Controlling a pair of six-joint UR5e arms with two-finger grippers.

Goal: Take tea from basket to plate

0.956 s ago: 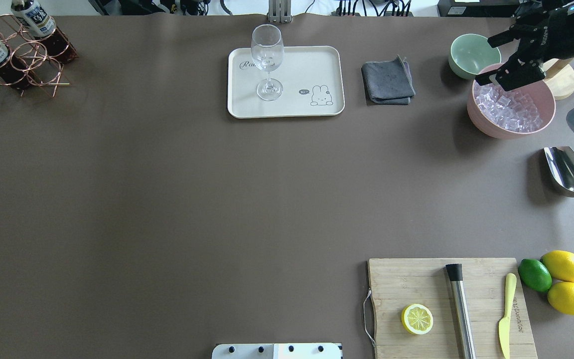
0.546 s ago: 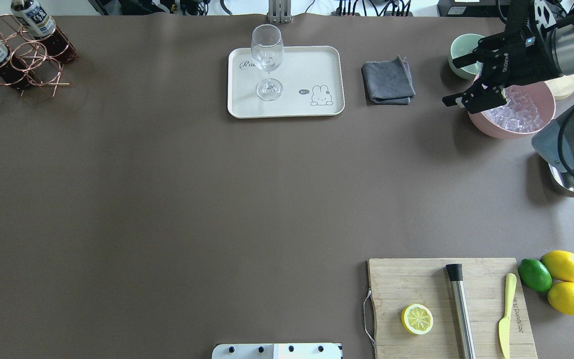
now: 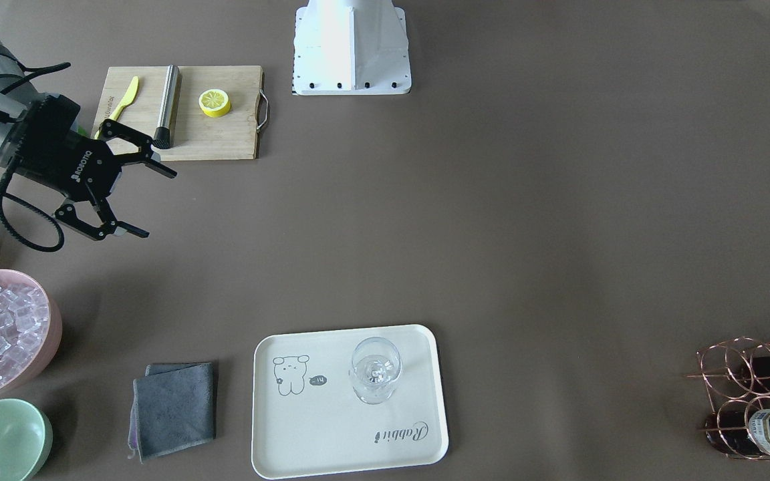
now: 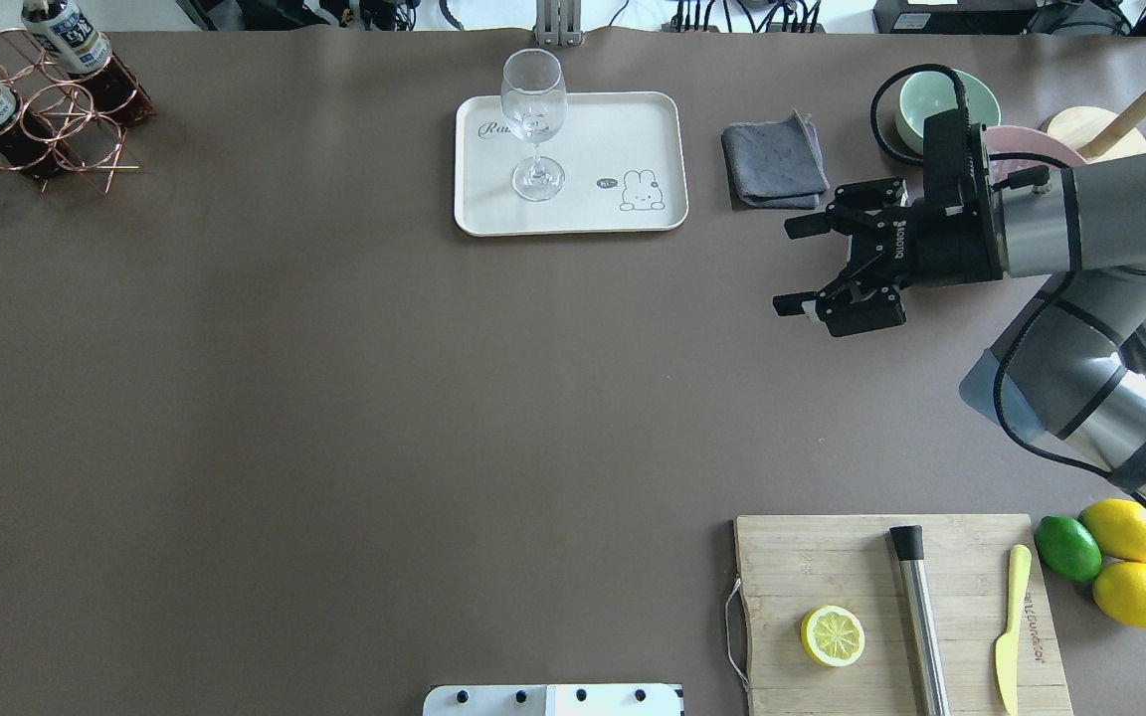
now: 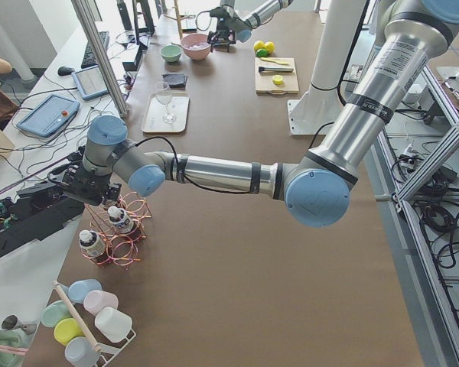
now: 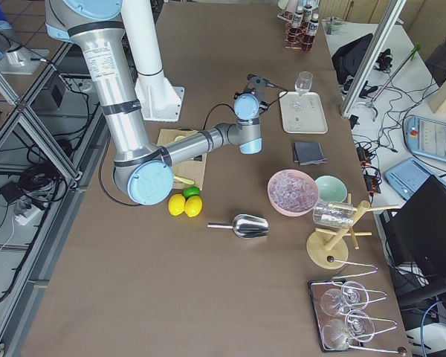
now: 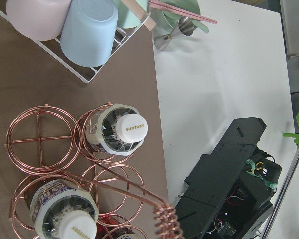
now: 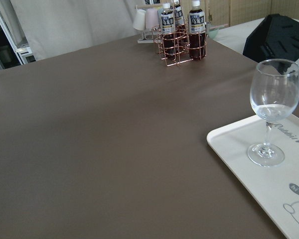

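Left gripper (image 5: 92,191), open, hangs over the far-left basket (image 7: 38,138). It should drop straight onto the cap (image 7: 130,126) of the tea bottle (image 7: 96,135), avoiding the wire handle (image 7: 165,219).

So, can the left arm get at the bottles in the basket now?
Probably yes: the left gripper hangs above the basket, and the bottle caps stand clear of the rings. Only the wire handle rises nearby.

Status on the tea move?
Right claw open, far from basket. Left claw at basket, open. Tea in basket. Wine glass on plate.
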